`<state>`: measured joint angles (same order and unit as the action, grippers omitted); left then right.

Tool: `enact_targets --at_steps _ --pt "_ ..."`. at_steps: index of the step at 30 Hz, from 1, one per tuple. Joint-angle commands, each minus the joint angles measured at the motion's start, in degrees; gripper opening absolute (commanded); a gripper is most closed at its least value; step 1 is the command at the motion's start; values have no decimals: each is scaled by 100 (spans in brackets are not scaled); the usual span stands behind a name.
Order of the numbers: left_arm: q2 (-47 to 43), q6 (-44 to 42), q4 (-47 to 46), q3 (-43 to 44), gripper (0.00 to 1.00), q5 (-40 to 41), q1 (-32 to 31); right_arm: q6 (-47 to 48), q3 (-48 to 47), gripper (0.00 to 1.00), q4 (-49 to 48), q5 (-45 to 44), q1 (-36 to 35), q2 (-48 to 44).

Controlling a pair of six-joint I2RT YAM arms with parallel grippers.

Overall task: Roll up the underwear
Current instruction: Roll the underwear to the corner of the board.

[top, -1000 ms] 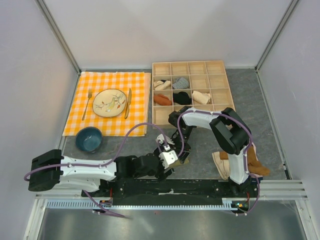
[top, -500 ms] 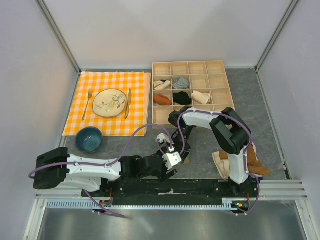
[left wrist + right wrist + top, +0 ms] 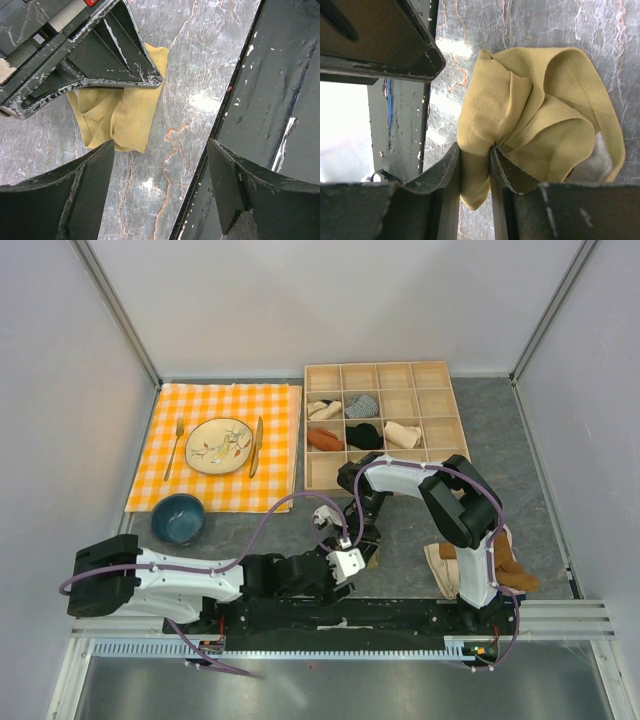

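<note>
**Left gripper (image 3: 160, 200) released beside the underwear (image 3: 125, 115), right gripper (image 3: 475, 185) clenched on a fold of it**

Far left of the top view: orange checked cloth (image 3: 270, 400) with a patterned plate (image 3: 219, 445), fork (image 3: 179, 445) to its left, knife (image 3: 256, 445) to its right. Blue bowl (image 3: 179, 517) just off the cloth's near edge, on the grey marbled surface (image 3: 490, 420).

Centre, near edge: both grippers tip to tip, the underwear almost wholly hidden beneath them from above.

Left wrist view: left gripper spread wide, grasping nothing, only bare surface between its two fingers. Underwear up and to the left of that gap, a crumpled olive-yellow bundle lying on the surface, its near edge right at the tip of the left-hand finger; contact there impossible to tell. Far side of the bundle under the right gripper's scuffed black fingers.

Right wrist view: right gripper closed tight on a fold at the bundle's lower left corner, fabric squeezed between the two fingers. Rest of the underwear bunched in loose overlapping folds up and to the right of the grip, resting on the surface, with a pale patch at its lower right edge.

Further right, top view: wooden compartment box (image 3: 378, 366) holding several rolled garments in its middle rows. Far right, beside the right arm's base: small pile with a rust-brown garment (image 3: 512, 572) and a cream garment (image 3: 440, 568).
</note>
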<state>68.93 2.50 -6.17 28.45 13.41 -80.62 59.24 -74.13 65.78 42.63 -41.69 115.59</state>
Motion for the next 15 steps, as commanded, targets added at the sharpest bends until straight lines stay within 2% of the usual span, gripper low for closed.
enact_targets --at_steps 1,8,15 --pt "226 -426 -200 187 81 109 -33 0 -14 26 -390 -247 -6 236" --pt "499 -575 -323 135 82 846 -15 -18 -32 27 -390 -264 -6 227" --pt "727 -769 -595 135 81 461 108 8 47 27 -390 -229 -14 218"
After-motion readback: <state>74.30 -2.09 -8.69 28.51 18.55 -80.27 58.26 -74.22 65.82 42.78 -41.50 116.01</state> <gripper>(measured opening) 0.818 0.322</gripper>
